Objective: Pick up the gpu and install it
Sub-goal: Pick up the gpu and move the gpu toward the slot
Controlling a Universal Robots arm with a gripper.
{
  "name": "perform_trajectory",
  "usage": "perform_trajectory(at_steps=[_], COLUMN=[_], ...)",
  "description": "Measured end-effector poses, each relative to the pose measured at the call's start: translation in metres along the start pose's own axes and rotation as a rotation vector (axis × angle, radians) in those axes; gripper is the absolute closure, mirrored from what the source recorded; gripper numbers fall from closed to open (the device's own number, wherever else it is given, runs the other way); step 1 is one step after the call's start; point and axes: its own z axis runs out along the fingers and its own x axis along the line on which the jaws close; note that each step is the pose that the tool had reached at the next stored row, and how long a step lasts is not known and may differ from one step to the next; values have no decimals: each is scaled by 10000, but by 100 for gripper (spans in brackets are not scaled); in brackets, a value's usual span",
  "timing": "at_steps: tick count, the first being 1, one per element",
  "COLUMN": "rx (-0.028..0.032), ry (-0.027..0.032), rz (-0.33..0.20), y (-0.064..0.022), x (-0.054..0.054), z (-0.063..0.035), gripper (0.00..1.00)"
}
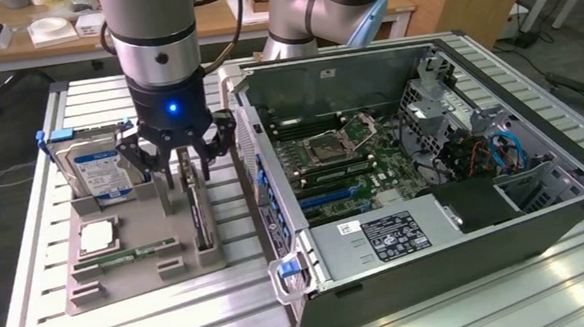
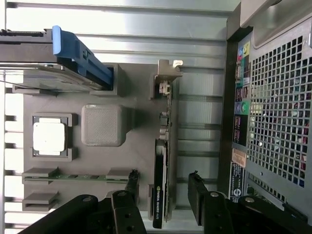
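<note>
Beside the open computer case (image 1: 440,277), over the grey tray (image 1: 133,225), the gripper (image 1: 184,171) hangs with fingers (image 2: 196,192) spread astride the gpu (image 1: 199,215), which stands on edge in its slot. A good grasp, I judge, needs both fingers centred on the card's flat faces.

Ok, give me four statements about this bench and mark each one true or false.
1. The gpu stands on edge in the grey tray. True.
2. The pincer is shut with nothing between its fingers. False: it is open, with one finger on either side of the gpu.
3. The computer case has its side open, with the motherboard showing. True.
4. The hard drive lies flat inside the case. False: it stands upright in the tray.
</note>
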Motion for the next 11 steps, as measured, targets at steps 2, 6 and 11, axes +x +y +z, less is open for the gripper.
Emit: perform_trajectory(at_steps=[2, 6, 11], rx=[0, -1, 0], ry=[0, -1, 0], rz=[1, 1, 1], y=[-14, -42, -67], x=[0, 1, 2], z=[5, 17, 54], gripper=[47, 47, 47])
